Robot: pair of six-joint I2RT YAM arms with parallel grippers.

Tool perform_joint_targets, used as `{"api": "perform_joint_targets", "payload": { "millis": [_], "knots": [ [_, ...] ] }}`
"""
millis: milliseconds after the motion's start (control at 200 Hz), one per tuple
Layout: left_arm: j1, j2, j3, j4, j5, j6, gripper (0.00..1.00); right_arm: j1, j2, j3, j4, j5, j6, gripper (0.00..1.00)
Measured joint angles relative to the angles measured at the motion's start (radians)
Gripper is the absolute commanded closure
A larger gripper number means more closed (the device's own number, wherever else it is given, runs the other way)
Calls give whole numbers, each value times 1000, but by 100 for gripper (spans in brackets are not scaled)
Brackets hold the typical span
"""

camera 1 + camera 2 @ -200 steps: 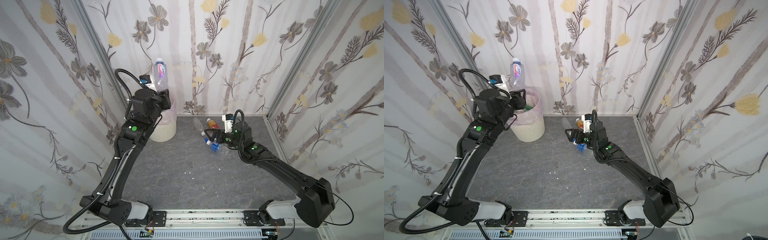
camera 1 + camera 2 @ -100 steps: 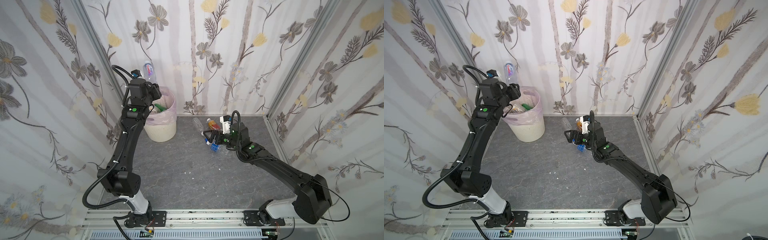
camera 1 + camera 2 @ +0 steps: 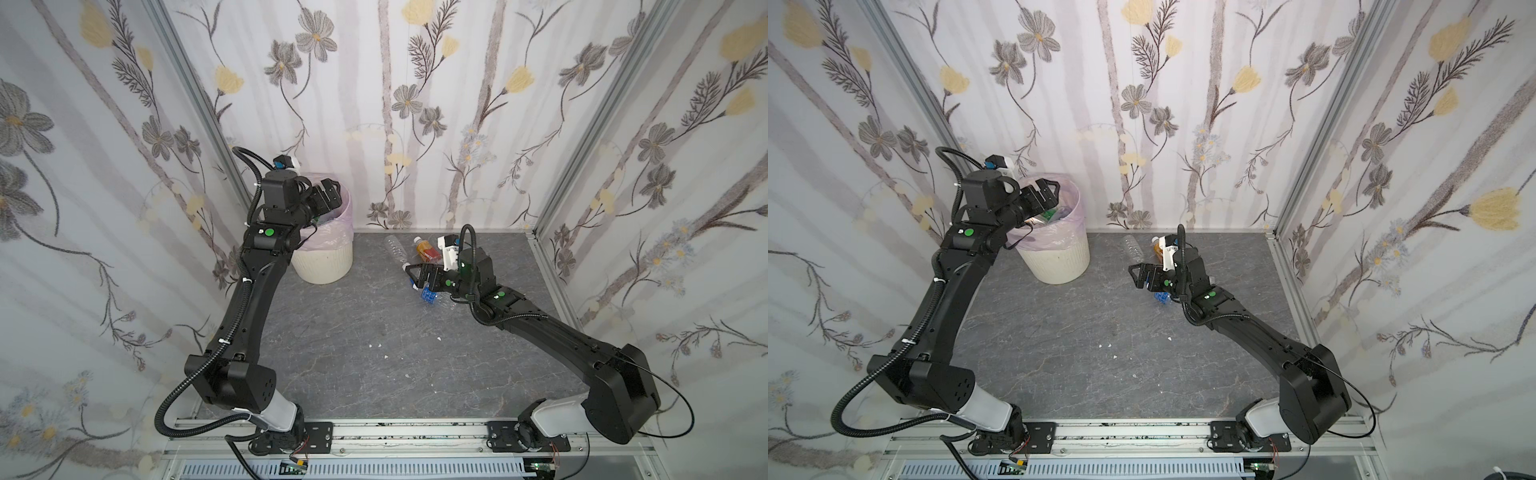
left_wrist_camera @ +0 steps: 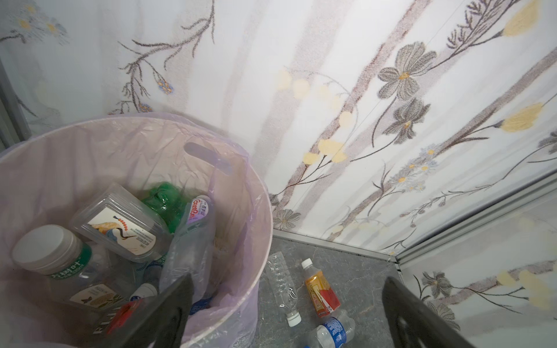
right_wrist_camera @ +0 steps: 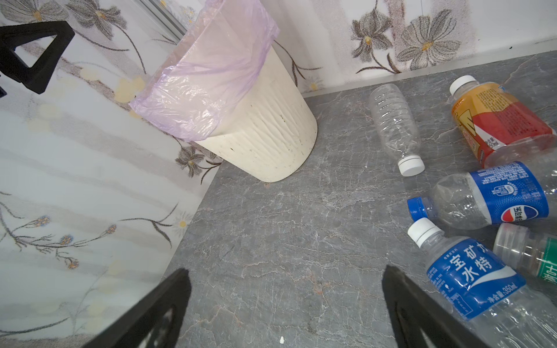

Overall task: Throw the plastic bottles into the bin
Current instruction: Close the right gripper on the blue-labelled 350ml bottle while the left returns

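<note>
Left tool: your jaws spread, empty, over the bin rim.
Binned bottles: inside, beneath that tool.
Right tool: spread, empty, above the counter.
Loose bottles: on the counter, just beside your right tool.

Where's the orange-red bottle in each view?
In a top view: the orange-red bottle, near the back wall, right of the bin.
In a top view: the bottle, partly behind the right arm's camera.
Left wrist: the bottle, on the floor outside the bin.
Right wrist: the bottle, on the floor.
Shared landmark: clear bottle beside it.
</note>
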Motion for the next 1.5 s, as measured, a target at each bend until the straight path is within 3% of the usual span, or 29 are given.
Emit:
{"api": "perform_joint_targets", "payload": {
  "millis": [405, 774, 1189, 1499],
  "knots": [
    [-174, -67, -179, 18, 51, -63, 0, 3, 6, 1, -18, 35, -9, 0],
    [-260, -124, -518, 211, 75, -182, 0, -46, -21, -43, -161, 138, -96, 0],
    [-323, -149, -790, 309, 43, -310, 0, -125, 161, 8, -328, 221, -185, 0],
    [-367, -156, -874, 340, -2, -370, 0, -127, 251, 45, -350, 247, -221, 0]
  ]
}}
